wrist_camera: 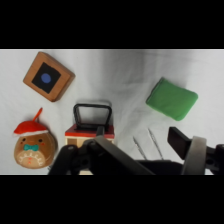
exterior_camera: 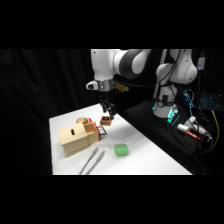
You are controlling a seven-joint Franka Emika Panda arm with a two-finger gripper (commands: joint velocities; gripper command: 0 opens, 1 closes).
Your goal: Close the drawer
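- While hanging above the table's far half, the gripper [exterior_camera: 107, 111] is pointing straight down and gripping nothing; its fingers [wrist_camera: 181, 141] are standing apart, with the drawer and the tongs showing past them in the wrist view.
- Directly below it, the drawer [exterior_camera: 93, 131] is sticking out of the slotted wooden box [exterior_camera: 75, 140], its dark wire handle [wrist_camera: 92, 115] facing away from the box, so the front is offering a flat face to push on.
- Just beyond the handle, the small brown cube [exterior_camera: 105, 120] is sitting clear of the drawer's travel.
- Beside the box, a gingerbread-face toy [wrist_camera: 33, 145] is lying at the drawer's side.
- Further out, the green block [exterior_camera: 120, 149] and 1 pair of metal tongs [exterior_camera: 92, 161] are resting nearer the front edge, apart from the drawer.
- Judging by this, the closing push is not yet begun.
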